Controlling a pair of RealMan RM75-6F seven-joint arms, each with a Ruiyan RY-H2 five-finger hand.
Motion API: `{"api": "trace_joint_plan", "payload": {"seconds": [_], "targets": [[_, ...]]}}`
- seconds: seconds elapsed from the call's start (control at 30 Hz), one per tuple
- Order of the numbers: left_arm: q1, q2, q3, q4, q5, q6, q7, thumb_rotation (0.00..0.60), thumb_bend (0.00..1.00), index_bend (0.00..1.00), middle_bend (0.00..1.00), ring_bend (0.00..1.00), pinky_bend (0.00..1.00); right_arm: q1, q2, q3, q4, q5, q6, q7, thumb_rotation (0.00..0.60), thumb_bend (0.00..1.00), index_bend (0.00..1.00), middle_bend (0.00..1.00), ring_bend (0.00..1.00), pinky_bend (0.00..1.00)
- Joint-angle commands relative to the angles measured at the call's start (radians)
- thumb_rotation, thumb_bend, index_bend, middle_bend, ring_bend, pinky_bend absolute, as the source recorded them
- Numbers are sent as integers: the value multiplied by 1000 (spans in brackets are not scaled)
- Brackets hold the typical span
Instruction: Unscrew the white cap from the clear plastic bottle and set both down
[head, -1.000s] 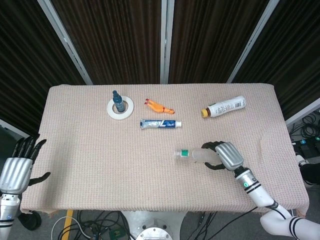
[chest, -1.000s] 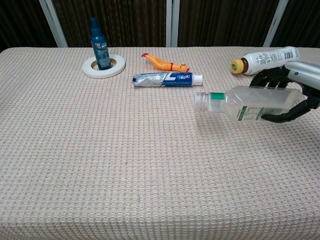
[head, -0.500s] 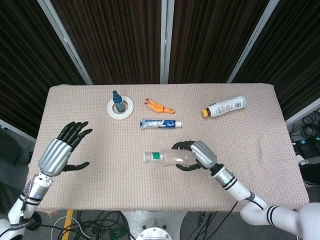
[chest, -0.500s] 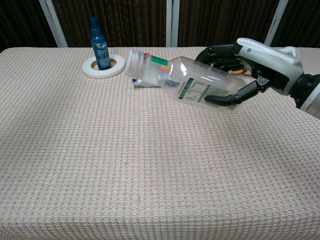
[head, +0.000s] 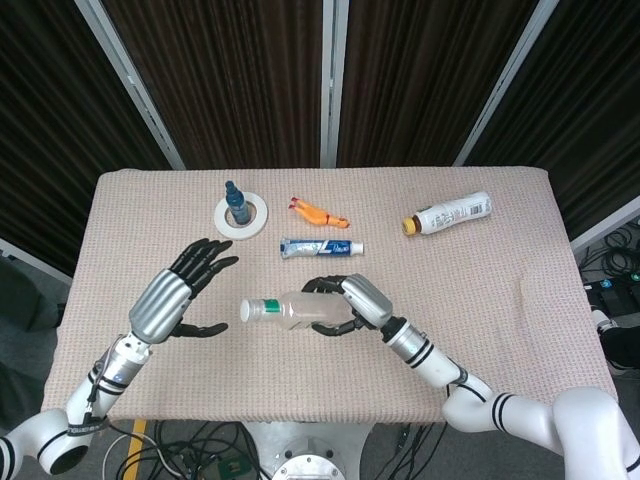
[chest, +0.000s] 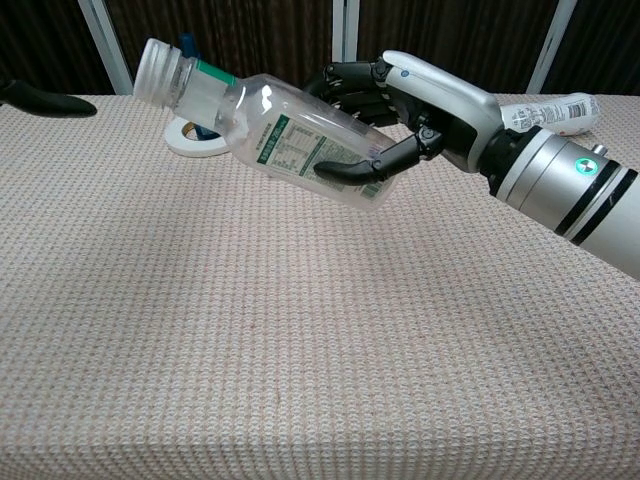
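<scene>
Above the cloth-covered counter (head: 140, 200), the right hand (head: 352, 300) holds the bottle (head: 290, 312) sideways, its cap (head: 250, 311) facing the left hand (head: 175, 300), fingers spread wide.

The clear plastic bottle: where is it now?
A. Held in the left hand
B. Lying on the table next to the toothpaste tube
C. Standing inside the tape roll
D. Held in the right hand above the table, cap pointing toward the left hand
D: the right hand grips the clear plastic bottle in the air, its white cap facing the open left hand.
</scene>
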Motion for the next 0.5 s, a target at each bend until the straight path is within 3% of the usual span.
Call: {"api": "trace_joint_plan", "payload": {"seconds": [0.03, 0.5], "targets": [[-8, -6, 0, -5, -2, 2, 3, 600, 0, 120, 0, 0, 0, 6, -6, 1, 4, 5, 5, 6, 600, 409, 709, 577, 448, 544], [-29, -18, 9, -22, -7, 23, 24, 600, 0, 120, 0, 0, 0, 16, 1, -25, -21, 10, 18, 2, 600, 409, 709, 577, 448, 545]]}}
